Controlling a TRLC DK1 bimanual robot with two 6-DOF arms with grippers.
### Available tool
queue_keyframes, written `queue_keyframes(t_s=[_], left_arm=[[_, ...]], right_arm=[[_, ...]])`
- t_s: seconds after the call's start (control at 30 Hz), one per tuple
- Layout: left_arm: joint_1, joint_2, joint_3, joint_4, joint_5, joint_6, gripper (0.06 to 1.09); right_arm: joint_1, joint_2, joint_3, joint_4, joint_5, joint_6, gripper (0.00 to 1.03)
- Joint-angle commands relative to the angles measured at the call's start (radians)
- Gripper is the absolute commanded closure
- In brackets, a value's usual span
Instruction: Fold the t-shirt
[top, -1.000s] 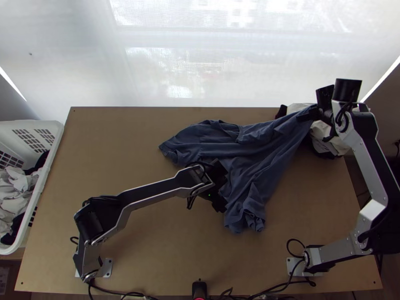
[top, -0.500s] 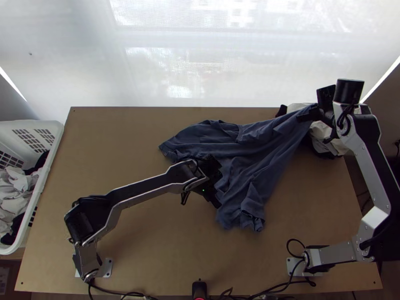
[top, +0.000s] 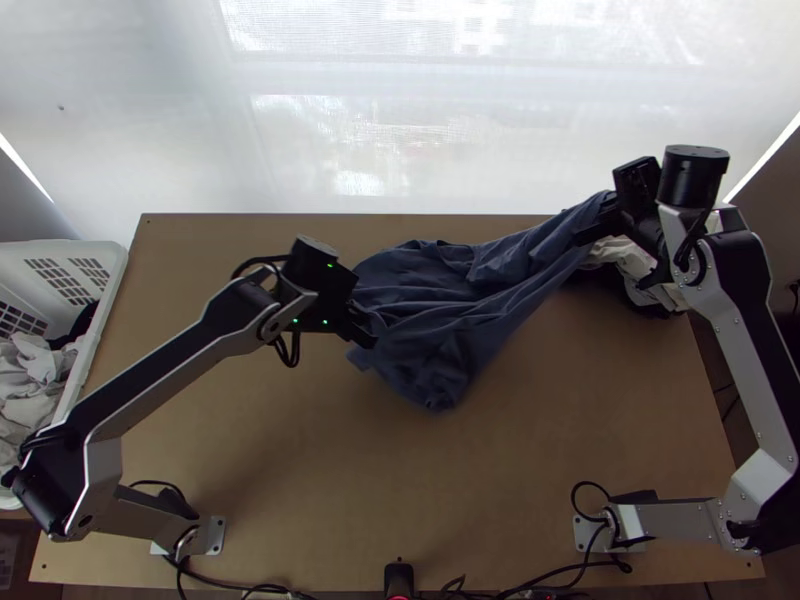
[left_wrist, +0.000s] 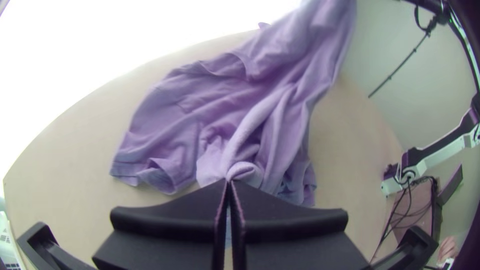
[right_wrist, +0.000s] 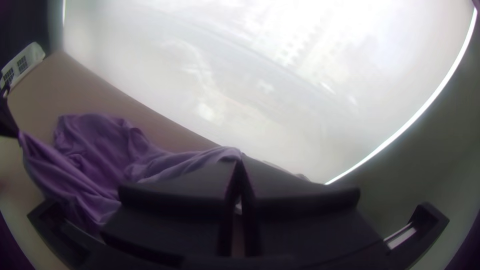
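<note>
The blue t-shirt (top: 440, 290) lies askew and rumpled on the light wooden counter (top: 310, 500), one end drawn up in a narrow twist toward the far right corner. Both grippers hold it: the left gripper (top: 366, 334) has its jaws clenched on a bunched bit of fabric, and the right gripper (top: 588, 226) has its jaws clenched on the raised end.

The likeliest trouble is the thin pinch at the left fingertips (left_wrist: 229, 183). Only a small curl of cloth shows there, so a hard pull against the other hold could slide it free and let that side drop in a heap. If the two holds are not on matching parts of the shirt, spreading them would set the twist rather than take it out, and the fold would come out crooked. The heap of white and dark clothes (top: 640, 262) sits right by the raised end; lowering it there could lay the shirt over the heap or snag it.

The left arm (top: 165, 370) reaches up the counter from its base at the lower left, its wrist turned so the gripper points inward at the shirt's near side. The right arm (top: 745, 350) bows outward past the counter's right edge, its gripper angled back toward the middle above the far corner.
</note>
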Motion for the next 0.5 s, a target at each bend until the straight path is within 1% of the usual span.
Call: queue_keyframes(t_s=[0.0,0.1,0.27,0.37,0.47], left_arm=[[0.217,-0.174,-0.004,-0.022,0.029,-0.012,1.05],[0.333,-0.216,0.045,-0.039,0.054,-0.012,1.05],[0.554,-0.207,0.189,-0.056,0.136,-0.007,1.05],[0.665,-0.165,0.300,-0.057,0.156,-0.009,1.05],[0.760,-0.125,0.416,-0.053,0.175,-0.042,1.05]], right_arm=[[0.188,0.015,0.101,-0.064,0.007,-0.024,1.00],[0.262,0.049,0.181,-0.087,0.016,-0.024,1.00],[0.378,0.106,0.315,-0.111,0.061,-0.034,1.00],[0.418,0.149,0.417,-0.111,0.099,-0.044,1.00],[0.433,0.187,0.534,-0.107,0.125,-0.044,1.00]])
